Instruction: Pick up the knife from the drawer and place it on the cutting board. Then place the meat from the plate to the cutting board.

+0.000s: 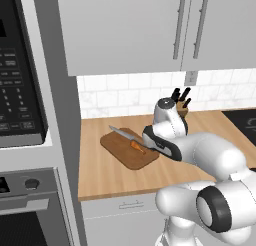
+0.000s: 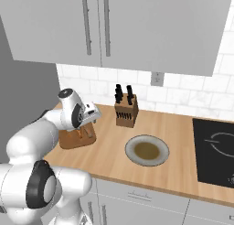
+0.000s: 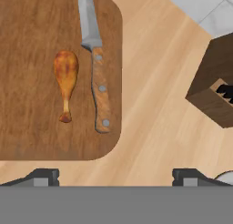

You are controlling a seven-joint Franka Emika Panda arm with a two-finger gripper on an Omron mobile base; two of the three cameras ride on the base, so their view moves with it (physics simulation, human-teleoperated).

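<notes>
The dark-brown cutting board (image 3: 32, 123) lies on the wooden counter. On it rests the knife (image 3: 101, 95), brown handle near the board's edge and silver blade pointing away. Beside the knife lies the meat (image 3: 66, 79), an orange-brown drumstick, apart from the handle. My gripper (image 3: 116, 178) hovers above the board's near edge, open, with nothing between its fingers. From the left base view the board (image 1: 127, 157), knife (image 1: 121, 134) and meat (image 1: 137, 146) sit just left of my hand (image 1: 159, 141). The plate (image 2: 147, 150) stands bare. The drawer (image 1: 131, 205) is shut under the counter.
A wooden knife block (image 2: 126, 110) with black-handled knives stands against the tiled wall, close to my hand's right. A black cooktop (image 2: 215, 148) fills the counter's right end. Oven and microwave (image 1: 20, 90) rise at the left; upper cabinets hang overhead.
</notes>
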